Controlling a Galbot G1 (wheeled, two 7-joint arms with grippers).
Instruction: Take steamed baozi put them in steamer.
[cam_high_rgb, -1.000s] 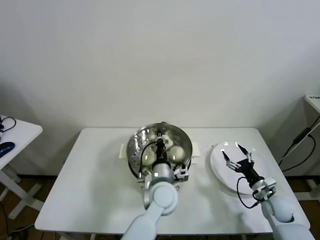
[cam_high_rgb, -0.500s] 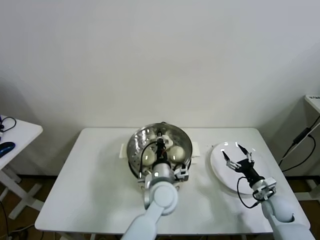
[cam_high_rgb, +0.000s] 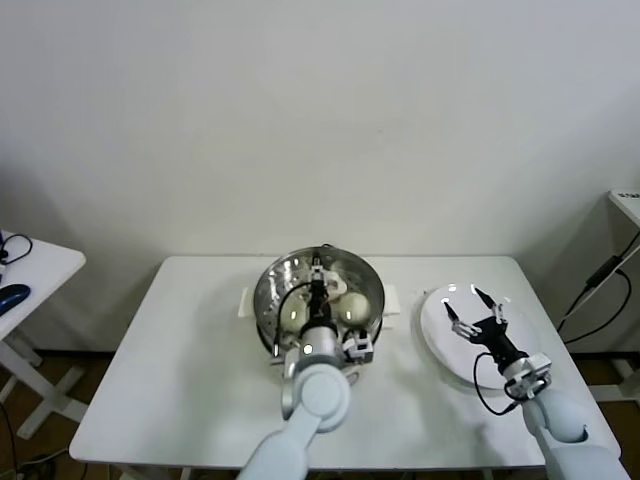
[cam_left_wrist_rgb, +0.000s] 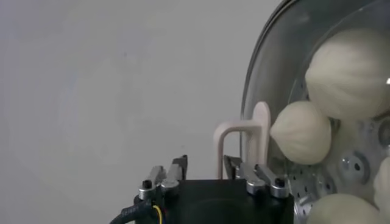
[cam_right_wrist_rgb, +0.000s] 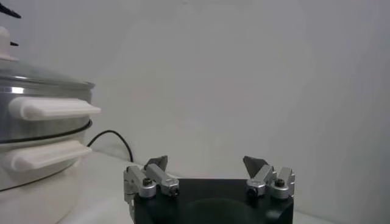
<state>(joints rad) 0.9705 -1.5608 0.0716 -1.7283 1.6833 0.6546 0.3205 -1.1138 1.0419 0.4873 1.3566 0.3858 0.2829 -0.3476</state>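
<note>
The steamer (cam_high_rgb: 268, 290) stands mid-table with its glass lid (cam_left_wrist_rgb: 286, 36) on, and several baozi (cam_high_rgb: 353, 306) lie inside. Through the glass, the left wrist view shows two baozi (cam_left_wrist_rgb: 301, 131) close to the lid's white loop handle (cam_left_wrist_rgb: 244, 137). My left gripper (cam_high_rgb: 318, 276) hovers over the middle of the steamer. Its jaws (cam_left_wrist_rgb: 205, 161) stand apart on either side of that handle without touching it. My right gripper (cam_high_rgb: 472, 310) hangs open above the white plate (cam_high_rgb: 440, 340) with nothing between its fingers (cam_right_wrist_rgb: 206, 163).
The steamer's white side handles (cam_right_wrist_rgb: 55, 108) show in the right wrist view, with a black cable (cam_right_wrist_rgb: 113, 139) behind it. A small side table (cam_high_rgb: 30, 275) stands at the far left. The table's front edge (cam_high_rgb: 200, 460) lies close under my arms.
My left gripper's jaws have opened off the lid handle, and that arm has shifted slightly. The right arm has not moved.
</note>
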